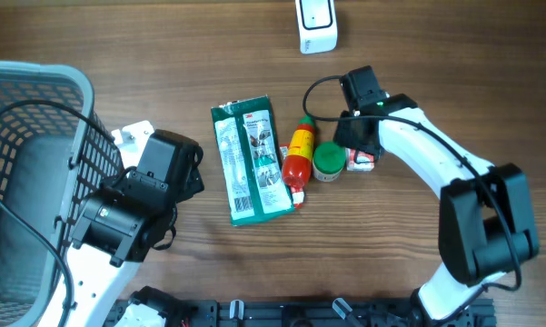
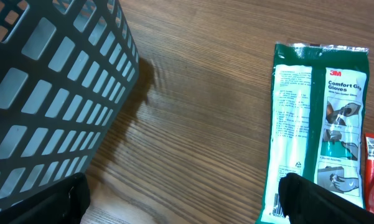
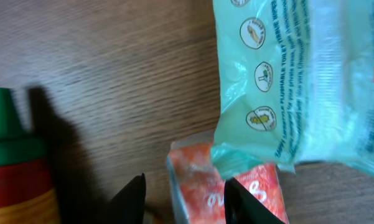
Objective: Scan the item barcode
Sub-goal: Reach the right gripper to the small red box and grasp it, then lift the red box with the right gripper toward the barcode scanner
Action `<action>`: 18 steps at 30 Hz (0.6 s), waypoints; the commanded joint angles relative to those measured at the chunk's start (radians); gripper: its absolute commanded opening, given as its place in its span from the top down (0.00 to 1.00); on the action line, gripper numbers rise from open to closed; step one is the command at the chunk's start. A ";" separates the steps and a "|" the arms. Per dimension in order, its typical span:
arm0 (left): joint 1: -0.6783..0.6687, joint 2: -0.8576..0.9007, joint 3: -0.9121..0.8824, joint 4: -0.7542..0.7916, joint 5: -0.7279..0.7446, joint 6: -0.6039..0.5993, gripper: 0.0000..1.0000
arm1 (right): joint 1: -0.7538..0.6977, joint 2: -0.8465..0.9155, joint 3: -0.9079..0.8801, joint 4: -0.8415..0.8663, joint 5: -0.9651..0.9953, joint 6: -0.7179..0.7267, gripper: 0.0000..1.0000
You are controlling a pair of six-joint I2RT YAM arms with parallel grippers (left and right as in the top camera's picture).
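Right wrist shows orange packet (image 3: 196, 169) straddled by the right gripper (image 3: 185, 185).

Wooden table (image 1: 163, 36) with basket (image 1: 36, 71), glove packet (image 1: 253, 159), sauce bottle (image 1: 298, 156), jar (image 1: 327, 161), red packet (image 1: 362, 160), scanner (image 1: 317, 24).

Bright and even from above; casts soft shadows beside basket (image 2: 50, 93) and bottle (image 3: 6, 130); blurs the glossy packet (image 3: 299, 81) close to the lens.

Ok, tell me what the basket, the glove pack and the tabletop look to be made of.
Basket: moulded plastic, matte grey, going by its lattice walls. Glove pack: thin printed plastic film, glossy, with crinkles and glare. Tabletop: wood grain, smooth; solid wood or laminate, cannot tell.
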 commanded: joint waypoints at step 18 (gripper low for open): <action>0.006 0.000 -0.004 0.000 -0.019 -0.018 0.00 | -0.010 0.103 0.175 -0.306 -0.193 0.120 0.96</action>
